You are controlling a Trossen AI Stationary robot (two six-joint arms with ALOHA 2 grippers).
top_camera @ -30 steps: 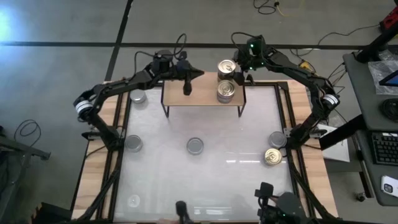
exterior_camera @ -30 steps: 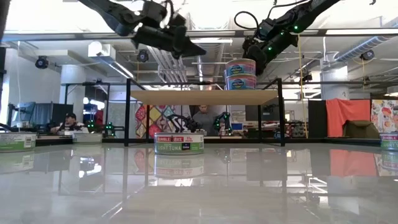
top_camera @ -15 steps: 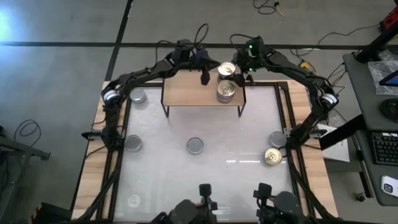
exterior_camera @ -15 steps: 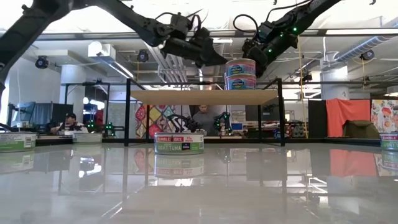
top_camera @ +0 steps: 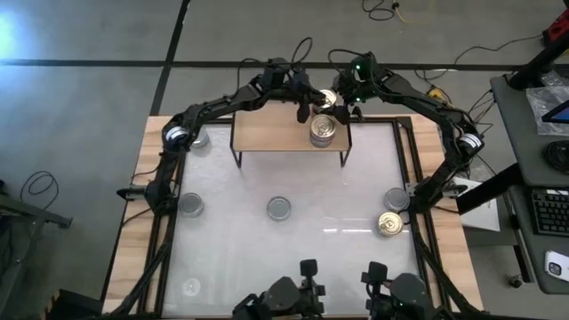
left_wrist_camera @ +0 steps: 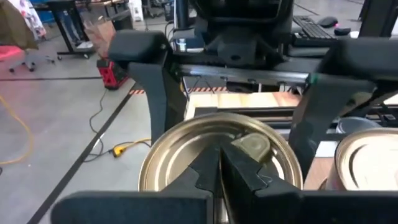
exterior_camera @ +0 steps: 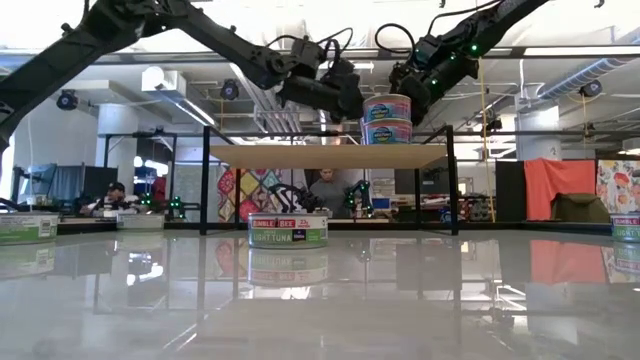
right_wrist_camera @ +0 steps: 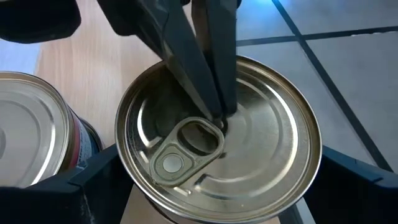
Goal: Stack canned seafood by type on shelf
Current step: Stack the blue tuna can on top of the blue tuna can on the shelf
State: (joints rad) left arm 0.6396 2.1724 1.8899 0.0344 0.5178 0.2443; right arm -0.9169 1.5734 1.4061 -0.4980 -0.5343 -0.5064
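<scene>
On the shelf (top_camera: 267, 138) stand two stacks of canned seafood, a gold-topped one (top_camera: 325, 99) at the far right and a silver-topped one (top_camera: 322, 131) just nearer. In the low view the gold stack (exterior_camera: 387, 118) is two tins high. My right gripper (right_wrist_camera: 219, 155) reaches in from the far right, its fingers set wide on either side of the upper gold tin (right_wrist_camera: 217, 137). My left gripper (right_wrist_camera: 221, 115) is shut and comes from the left, with its tips over that tin's lid. My left gripper's shut fingertips (right_wrist_camera: 219, 106) meet the gold tin's lid (left_wrist_camera: 186, 149) beside the pull ring (right_wrist_camera: 186, 146). They slant down from the table's left. My right gripper has the same tin's side wall between its two fingers (left_wrist_camera: 155, 99), one on each opposite side. The rim hides the contact itself. The tin sits upright on the tin below.
Loose tins lie on the white table top: silver ones at the far left (top_camera: 196, 138), near left (top_camera: 190, 205), middle (top_camera: 279, 208) and right (top_camera: 396, 199), and a gold one (top_camera: 389, 224) beside it. The shelf's left half is bare wood.
My left gripper, still shut, has travelled toward the table's right edge along the shelf's far side and sunk a little, ending with its tips at the gold tin's lid. The right gripper and the tins have kept still.
</scene>
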